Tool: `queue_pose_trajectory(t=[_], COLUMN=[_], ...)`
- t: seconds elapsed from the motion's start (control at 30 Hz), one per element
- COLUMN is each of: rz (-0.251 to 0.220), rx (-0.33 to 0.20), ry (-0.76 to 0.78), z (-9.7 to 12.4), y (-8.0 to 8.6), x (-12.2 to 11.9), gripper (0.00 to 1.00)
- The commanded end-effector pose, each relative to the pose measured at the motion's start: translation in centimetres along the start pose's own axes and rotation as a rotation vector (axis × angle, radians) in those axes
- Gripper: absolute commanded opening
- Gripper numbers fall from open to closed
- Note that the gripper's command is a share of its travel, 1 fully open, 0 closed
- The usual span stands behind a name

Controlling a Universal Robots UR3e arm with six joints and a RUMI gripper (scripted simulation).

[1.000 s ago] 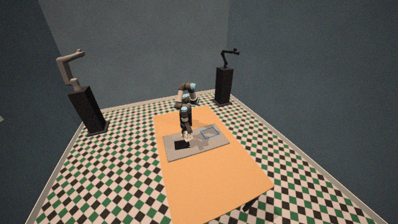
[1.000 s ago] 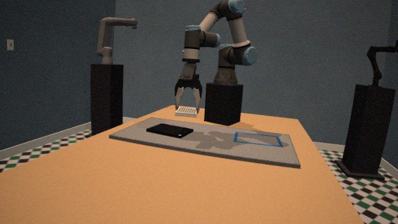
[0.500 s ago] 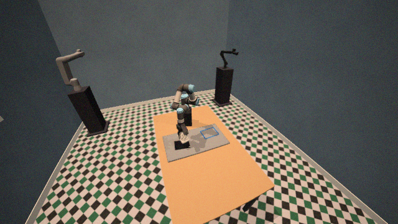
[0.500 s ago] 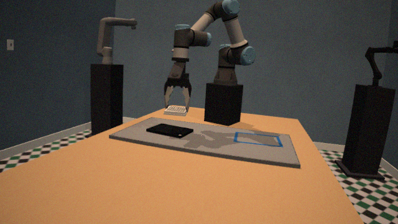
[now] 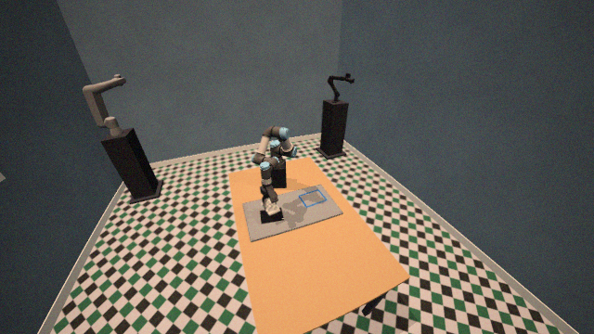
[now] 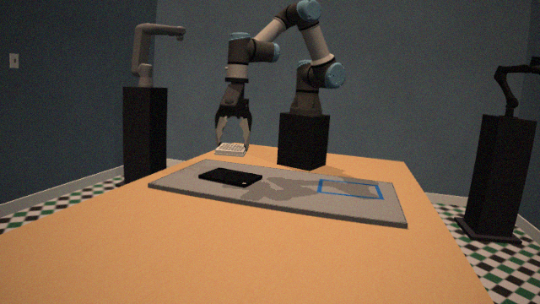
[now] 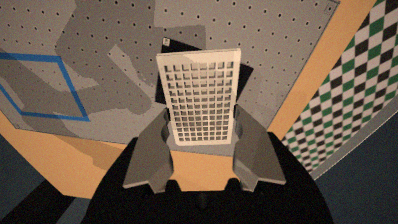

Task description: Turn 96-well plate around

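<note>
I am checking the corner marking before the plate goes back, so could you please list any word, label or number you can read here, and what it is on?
No text can be read in any view.
Black nest: a small pale mark at one corner, too small to read.
White well plate, held in the pincer: no lettering visible.
Grey board and blue outline: no writing.

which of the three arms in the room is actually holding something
The middle UR3e arm on the orange table: its hand is shut on the white 96-well plate. The two pedestal arms beside the table carry nothing visible.
</note>
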State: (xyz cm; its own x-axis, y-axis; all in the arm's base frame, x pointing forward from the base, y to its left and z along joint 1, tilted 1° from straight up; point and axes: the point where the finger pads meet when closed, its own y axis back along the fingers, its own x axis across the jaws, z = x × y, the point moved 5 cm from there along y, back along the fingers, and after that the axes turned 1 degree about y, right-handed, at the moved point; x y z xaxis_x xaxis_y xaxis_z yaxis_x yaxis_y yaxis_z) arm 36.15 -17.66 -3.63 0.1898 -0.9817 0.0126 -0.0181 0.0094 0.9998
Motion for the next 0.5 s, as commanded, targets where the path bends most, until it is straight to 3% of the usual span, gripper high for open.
queue_pose_trajectory(t=[0.0,0.47], rz=[-0.001,0.000], rx=[0.000,0.000], ry=[-0.126,-0.526], z=[-0.13,-0.14], y=[0.12,0.11], x=[0.17,0.21], gripper=[0.00,0.00])
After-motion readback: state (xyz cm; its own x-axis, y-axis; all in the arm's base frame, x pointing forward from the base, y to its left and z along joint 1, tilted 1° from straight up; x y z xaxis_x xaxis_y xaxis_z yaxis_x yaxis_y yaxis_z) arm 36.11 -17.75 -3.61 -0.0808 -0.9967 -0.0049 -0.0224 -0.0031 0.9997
